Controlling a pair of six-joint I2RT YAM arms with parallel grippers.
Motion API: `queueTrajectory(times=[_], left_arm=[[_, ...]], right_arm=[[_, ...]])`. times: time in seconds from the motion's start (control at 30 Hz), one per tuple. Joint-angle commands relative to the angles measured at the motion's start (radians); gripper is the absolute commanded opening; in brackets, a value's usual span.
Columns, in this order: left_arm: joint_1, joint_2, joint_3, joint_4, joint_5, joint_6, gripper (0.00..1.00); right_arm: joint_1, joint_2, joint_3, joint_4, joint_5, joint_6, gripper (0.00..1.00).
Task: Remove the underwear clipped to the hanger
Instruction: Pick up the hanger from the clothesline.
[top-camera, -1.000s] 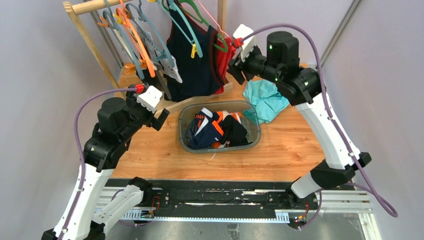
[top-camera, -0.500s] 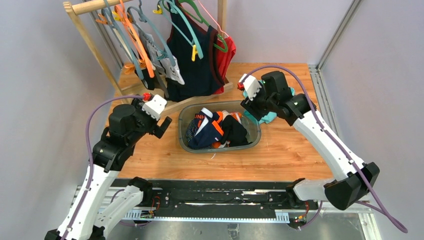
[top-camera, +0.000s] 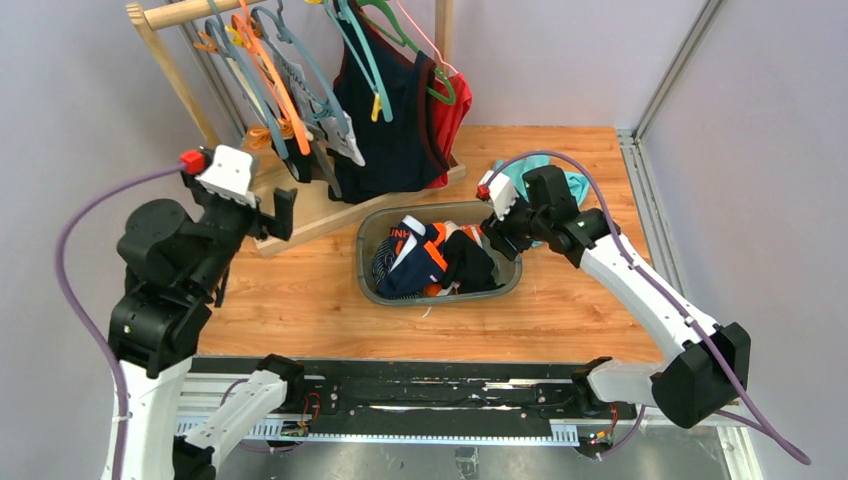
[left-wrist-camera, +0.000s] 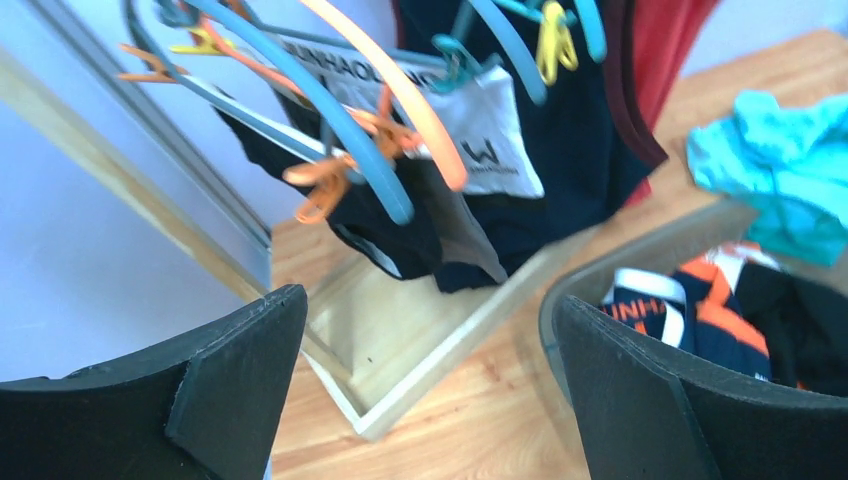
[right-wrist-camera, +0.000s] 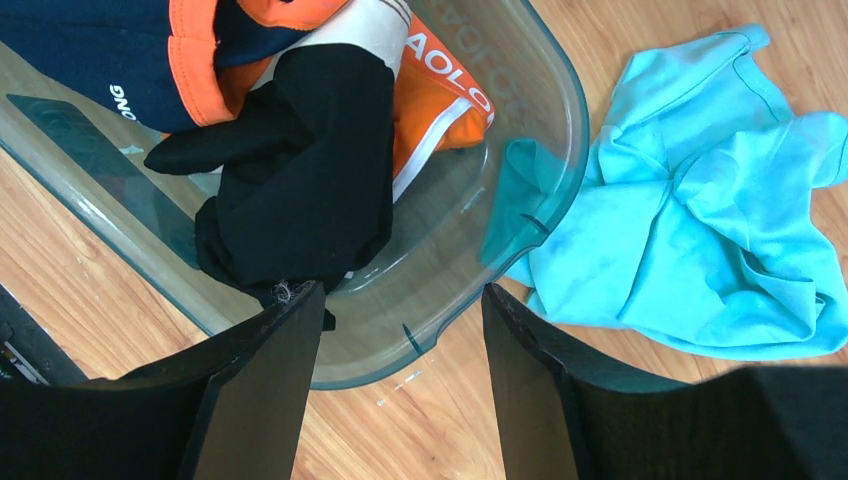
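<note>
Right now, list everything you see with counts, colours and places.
rack: one, wooden, far left
hangers: several, blue, orange, teal, green, on rack
briefs: about three, black, white-grey, dark grey, clipped to hangers
tank top: one, navy and red, on rack
bin: one, clear grey, mid-table
clothes: pile, navy, orange, black, in bin
cloth: one, teal, right of bin
table: one, wood, under everything
left gripper: one, black, open by rack
right gripper: one, black, open over bin's right rim

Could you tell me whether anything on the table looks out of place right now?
The teal cloth lies crumpled on the table right beside the clear bin, not inside it with the other loose garments. Nothing looks spilled or damaged.
</note>
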Motion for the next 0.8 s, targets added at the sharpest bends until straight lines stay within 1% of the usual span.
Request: queueTrajectory(times=[0.0, 0.07, 0.17, 0.23, 0.3, 0.43, 0.57, 0.67, 0.77], left_arm=[[0.01, 0.095, 0.119, 0.028, -0.12, -0.077, 0.98], [0.009, 0.14, 0.181, 0.055, -0.147, -0.092, 0.94], [0.01, 0.225, 0.28, 0.08, -0.22, -0.117, 0.83], [0.012, 0.293, 0.35, 0.074, -0.271, -0.127, 0.82], [0.025, 0.349, 0.4, 0.074, -0.285, -0.143, 0.81], [0.08, 0.425, 0.455, 0.085, -0.278, -0.184, 0.75], [0.164, 0.475, 0.482, 0.079, -0.202, -0.247, 0.7], [0.197, 0.49, 0.471, 0.083, -0.165, -0.27, 0.66], [0.207, 0.496, 0.454, 0.097, -0.146, -0.275, 0.65]], right_arm=[[-0.006, 0.007, -0.02, 0.073, -0.023, 0.029, 0.6], [-0.006, 0.009, -0.031, 0.074, -0.03, 0.032, 0.6], [-0.006, 0.0, -0.054, 0.081, -0.051, 0.028, 0.6], [-0.005, -0.004, -0.064, 0.088, -0.06, 0.025, 0.6], [-0.002, -0.002, -0.065, 0.09, -0.06, 0.023, 0.6], [0.006, -0.003, -0.065, 0.083, -0.059, 0.02, 0.6], [0.01, -0.012, -0.07, 0.083, -0.057, 0.014, 0.6], [0.01, -0.016, -0.075, 0.083, -0.053, 0.011, 0.6], [0.009, -0.016, -0.075, 0.081, -0.053, 0.01, 0.6]])
